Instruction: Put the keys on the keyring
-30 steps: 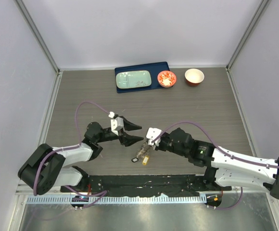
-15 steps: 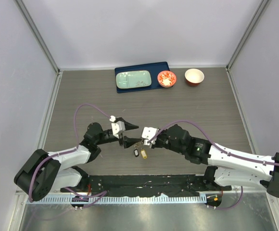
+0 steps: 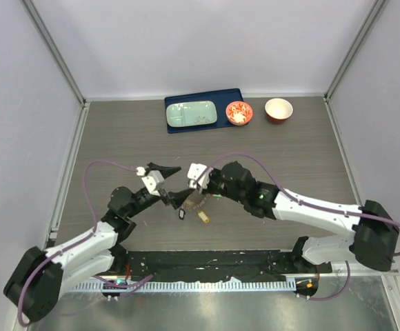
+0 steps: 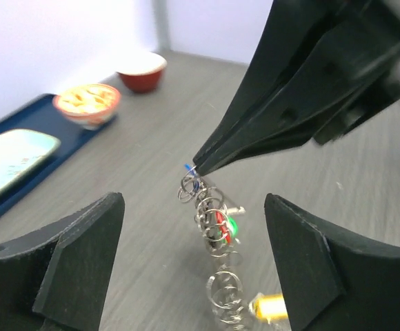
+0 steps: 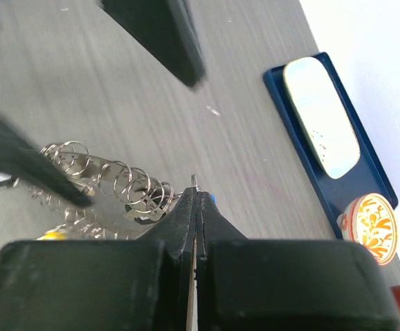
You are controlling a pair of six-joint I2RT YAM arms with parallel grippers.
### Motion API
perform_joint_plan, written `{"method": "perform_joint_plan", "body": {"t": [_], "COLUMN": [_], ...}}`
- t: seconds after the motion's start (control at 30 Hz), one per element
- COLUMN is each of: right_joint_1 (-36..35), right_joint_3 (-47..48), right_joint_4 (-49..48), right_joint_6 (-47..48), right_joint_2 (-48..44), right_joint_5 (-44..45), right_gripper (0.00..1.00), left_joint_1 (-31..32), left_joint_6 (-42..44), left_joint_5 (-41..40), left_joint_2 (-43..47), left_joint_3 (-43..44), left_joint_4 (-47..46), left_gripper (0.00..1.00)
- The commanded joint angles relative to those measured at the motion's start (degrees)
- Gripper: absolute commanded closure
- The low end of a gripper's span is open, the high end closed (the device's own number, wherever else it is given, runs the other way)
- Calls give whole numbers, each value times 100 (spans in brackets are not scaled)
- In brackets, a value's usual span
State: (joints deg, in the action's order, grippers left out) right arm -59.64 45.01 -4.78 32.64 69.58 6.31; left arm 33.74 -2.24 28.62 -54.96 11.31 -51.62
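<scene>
**Right gripper (image 5: 194, 192) clenched on a chain of silver rings (image 4: 210, 207); left gripper (image 3: 174, 184) spread wide.**
The chain hung from the right gripper's pinched tips, held by its top ring, and ran down between the left gripper's parted fingers. The keys with green and red heads (image 4: 225, 226) sat midway down it, and a yellow-headed key (image 4: 272, 305) was at its lower end.

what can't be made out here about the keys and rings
- Top view: the ring chain is too small to count keys.
- Left wrist view: chain's lower end cut off by the bottom edge; yellow key head blurred.
- Right wrist view: which ring is pinched, hidden behind the shut right gripper.
</scene>
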Motion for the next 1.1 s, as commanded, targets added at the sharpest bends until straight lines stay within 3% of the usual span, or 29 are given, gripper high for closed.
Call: {"method": "perform_joint_plan", "body": {"t": [0.0, 0.13, 0.3, 0.5, 0.67, 0.9, 1.07], "right_joint_1": [601, 795, 866, 866, 743, 594, 348], "right_joint_3": [815, 1334, 1967, 1423, 983, 1571, 2343], "right_joint_4": [-1367, -1834, -624, 108, -67, -304, -532], "right_joint_6": [-258, -425, -803, -1776, -2499, -3395, -3658], "right_joint_2": [503, 1135, 1532, 1690, 1927, 2876, 3587], "right_joint_5": [-244, -95, -199, -955, -1579, -2721, -2793], "right_gripper": [99, 99, 99, 99, 99, 99, 99], "left_joint_1": [10, 10, 19, 19, 19, 19, 19], "left_joint_6": [-775, -1339, -1832, -2237, -2404, -2518, -2527], "left_joint_5": [-2139, -3387, -4495, -4690, -4629, -4611, -4743], "left_joint_2": [1055, 2135, 2674, 2614, 2525, 2850, 3324], "left_joint_3": [55, 178, 486, 767, 1127, 1707, 1989], "left_joint_4": [816, 1828, 3269, 3860, 4448, 5626, 6338], "left_gripper": [2, 0, 0, 0, 0, 0, 0]}}
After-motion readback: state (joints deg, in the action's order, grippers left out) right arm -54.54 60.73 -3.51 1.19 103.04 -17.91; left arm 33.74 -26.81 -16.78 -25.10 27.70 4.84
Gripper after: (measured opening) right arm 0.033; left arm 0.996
